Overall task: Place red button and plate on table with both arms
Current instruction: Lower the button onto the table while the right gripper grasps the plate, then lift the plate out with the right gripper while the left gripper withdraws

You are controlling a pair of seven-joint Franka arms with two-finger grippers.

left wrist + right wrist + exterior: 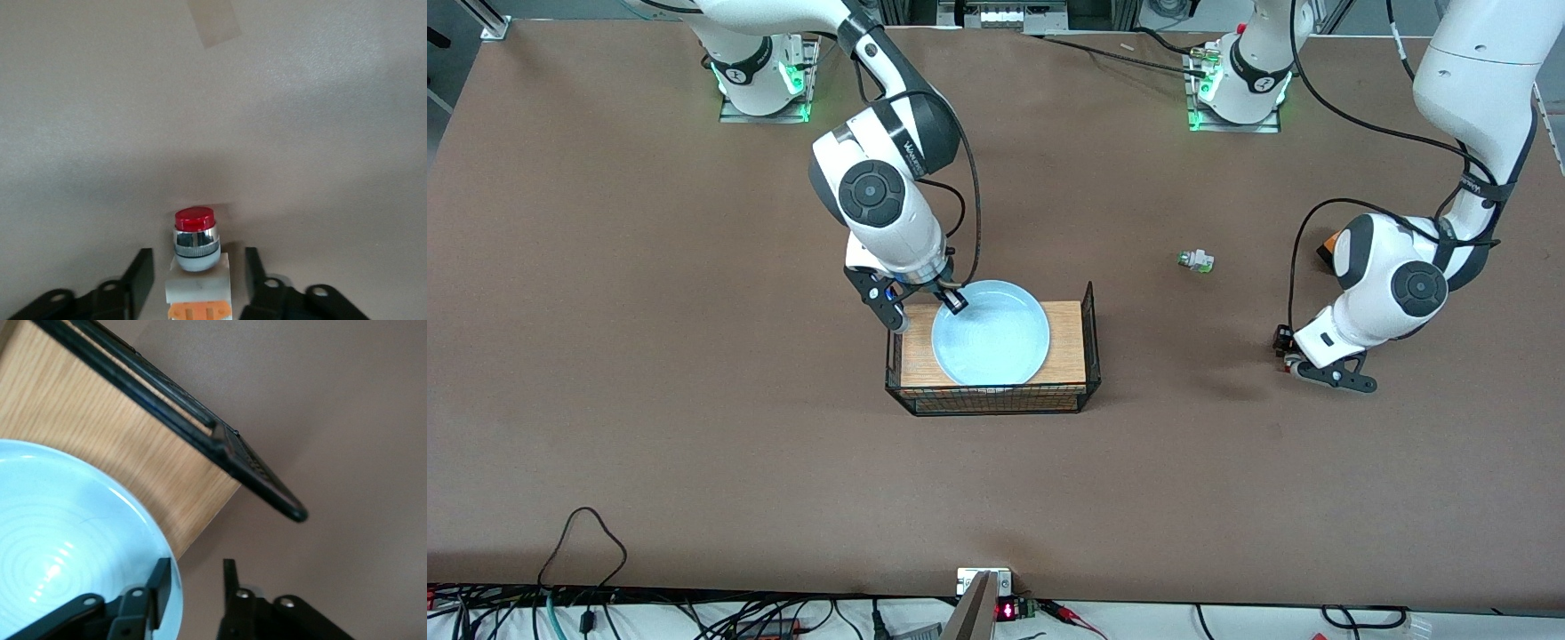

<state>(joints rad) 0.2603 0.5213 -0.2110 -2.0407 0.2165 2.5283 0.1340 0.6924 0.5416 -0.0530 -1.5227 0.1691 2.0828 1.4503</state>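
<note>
The red button (197, 267) lies on the brown table (694, 400) between the fingers of my left gripper (196, 277). The jaws are open, with a gap on each side of the button. In the front view my left gripper (1289, 354) is low over the table at the left arm's end, and it mostly hides the button. The pale blue plate (996, 342) rests on the wood-topped wire rack (1067, 342). My right gripper (922, 305) is open at the plate's edge. One finger (160, 583) is over the plate (60, 540) and the other is outside its rim.
A white-and-green button part (1196, 260) lies on the table between the rack and the left arm. The rack's black wire wall (200, 430) stands beside my right gripper. A strip of tape (213, 23) is on the table past the red button.
</note>
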